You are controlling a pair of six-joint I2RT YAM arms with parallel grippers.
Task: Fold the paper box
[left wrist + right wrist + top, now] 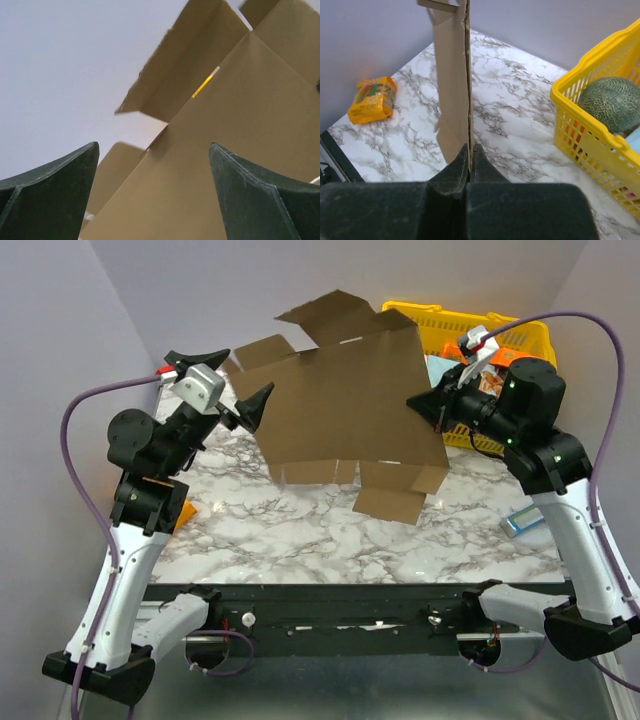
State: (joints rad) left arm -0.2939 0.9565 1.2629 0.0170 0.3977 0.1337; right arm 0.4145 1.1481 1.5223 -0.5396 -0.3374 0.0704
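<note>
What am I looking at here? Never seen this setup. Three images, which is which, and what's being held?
Two robot arms are bolted at the near edge of a marble-patterned table. The overhead picture comes from a fixed camera above and behind them; the other two come from a camera on each wrist, looking past that arm's own fingers.

The right gripper is shut on the edge of the paper box, a flat unfolded cardboard sheet with flaps, holding it up off the table. The left gripper is open, with the cardboard just ahead of its fingers.

Also there: a yellow basket holding a green melon, and an orange snack packet lying on the table.
</note>
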